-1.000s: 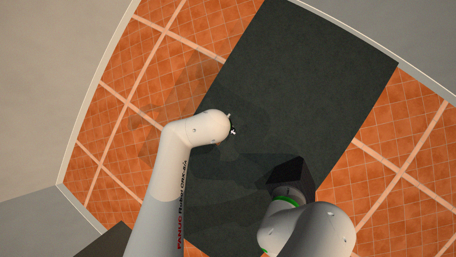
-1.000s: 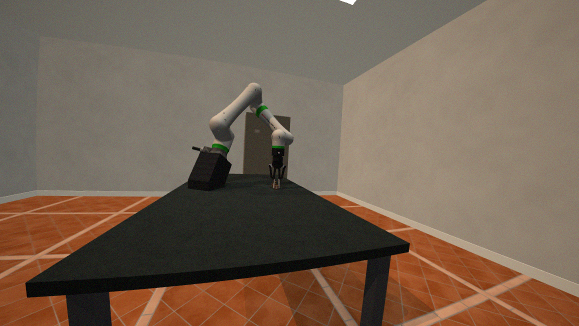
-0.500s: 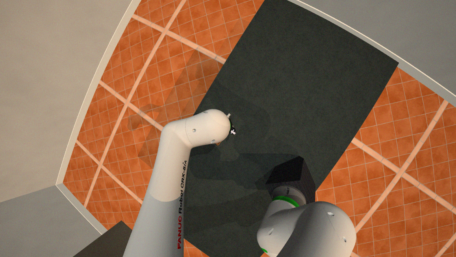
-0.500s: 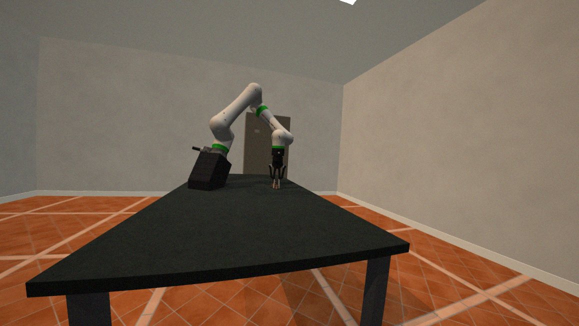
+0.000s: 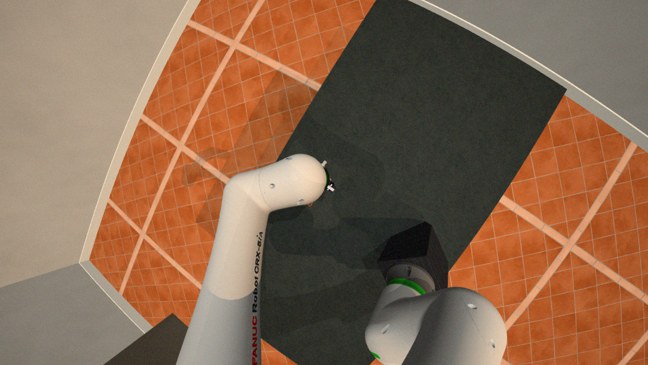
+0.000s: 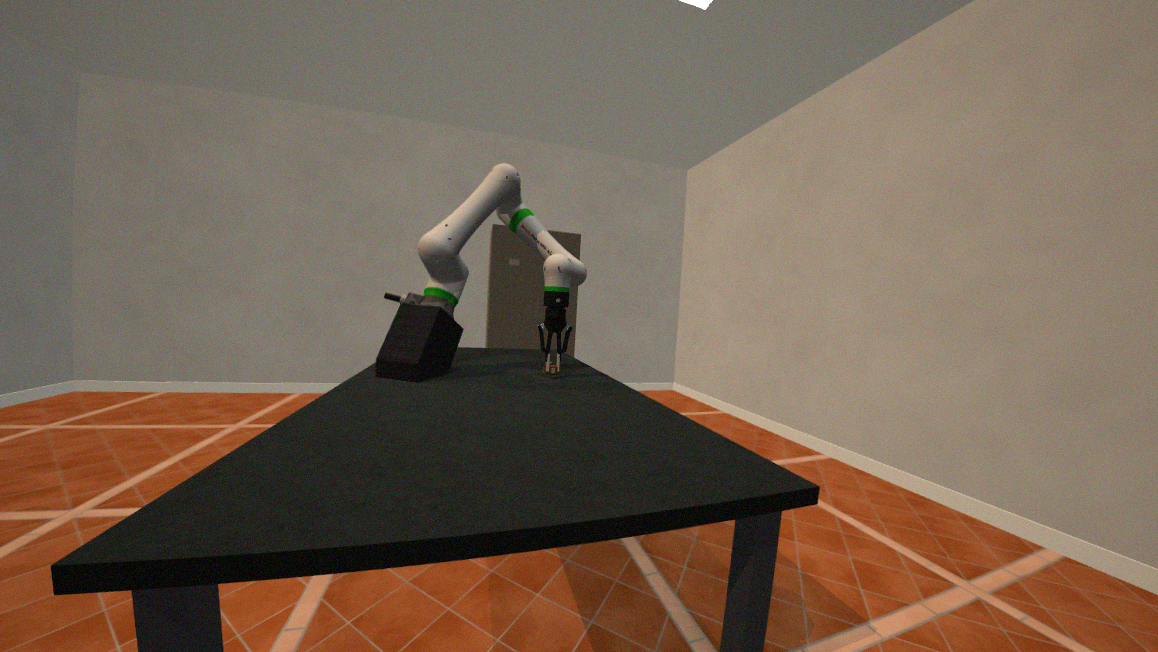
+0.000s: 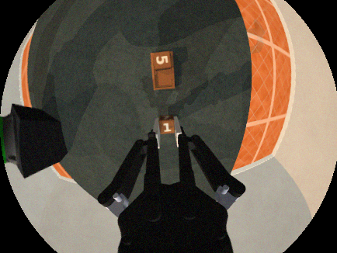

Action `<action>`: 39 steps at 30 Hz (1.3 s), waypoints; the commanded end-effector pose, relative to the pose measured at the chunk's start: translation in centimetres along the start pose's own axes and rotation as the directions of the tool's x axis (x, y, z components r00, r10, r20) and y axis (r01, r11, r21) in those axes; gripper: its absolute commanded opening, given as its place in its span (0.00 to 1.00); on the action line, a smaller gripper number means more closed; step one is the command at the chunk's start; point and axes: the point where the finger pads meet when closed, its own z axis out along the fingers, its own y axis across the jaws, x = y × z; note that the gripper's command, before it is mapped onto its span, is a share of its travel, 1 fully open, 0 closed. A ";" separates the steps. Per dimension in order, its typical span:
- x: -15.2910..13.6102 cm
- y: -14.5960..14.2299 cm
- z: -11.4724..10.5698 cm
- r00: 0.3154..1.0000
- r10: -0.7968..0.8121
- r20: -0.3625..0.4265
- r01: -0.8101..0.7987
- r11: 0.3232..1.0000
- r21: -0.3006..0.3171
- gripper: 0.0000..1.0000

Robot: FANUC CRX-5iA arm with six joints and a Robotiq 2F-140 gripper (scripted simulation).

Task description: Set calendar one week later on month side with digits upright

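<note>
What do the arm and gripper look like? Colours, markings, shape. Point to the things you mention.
The arm [image 5: 236, 253] [image 6: 474, 208] is white and rounded, with green bands at some joints and "FANUC Robot CRX-5iA" in red and black lettering. The gripper [image 6: 552, 363] [image 7: 166, 123] has a black body, black linkages and two light grey fingertips. I see no sleeve.
</note>
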 end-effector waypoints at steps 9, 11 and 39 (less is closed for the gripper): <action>0.0 0.0 -7.0 1.000 0.000 0.000 0.000 1.000 0.000 0.16; 0.0 0.0 -7.8 1.000 0.000 0.000 0.000 1.000 0.000 0.16; 9.1 0.1 -9.3 1.000 0.005 0.000 -0.005 1.000 -0.001 0.16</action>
